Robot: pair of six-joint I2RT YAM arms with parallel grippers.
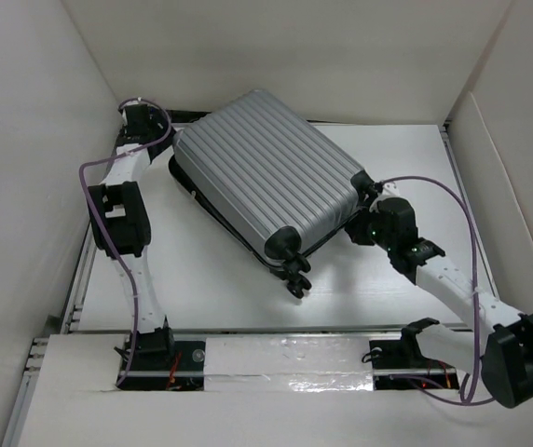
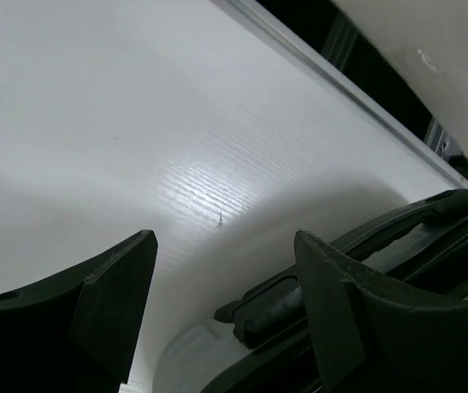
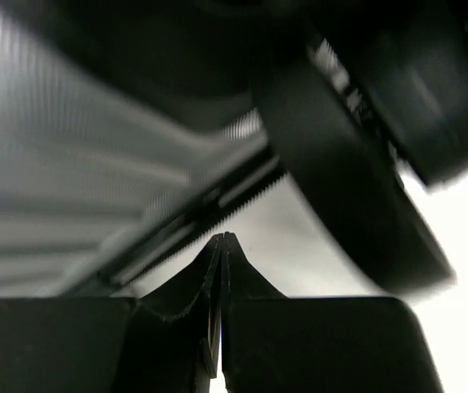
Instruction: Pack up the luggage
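The luggage, a silver-grey ribbed hard-shell suitcase, lies closed and diagonal on the white table, with its black wheels toward the near side. My left gripper is open at the suitcase's far-left end. In the left wrist view the left gripper is empty, and a black handle lies just below and right of it. My right gripper is shut at the suitcase's right side near the wheel end. In the right wrist view the right gripper points at the zipper seam, under a black wheel.
White walls enclose the table on the left, back and right. A metal rail runs along the far table edge. Bare table surface lies between the suitcase and the arm bases. Purple cables loop off both arms.
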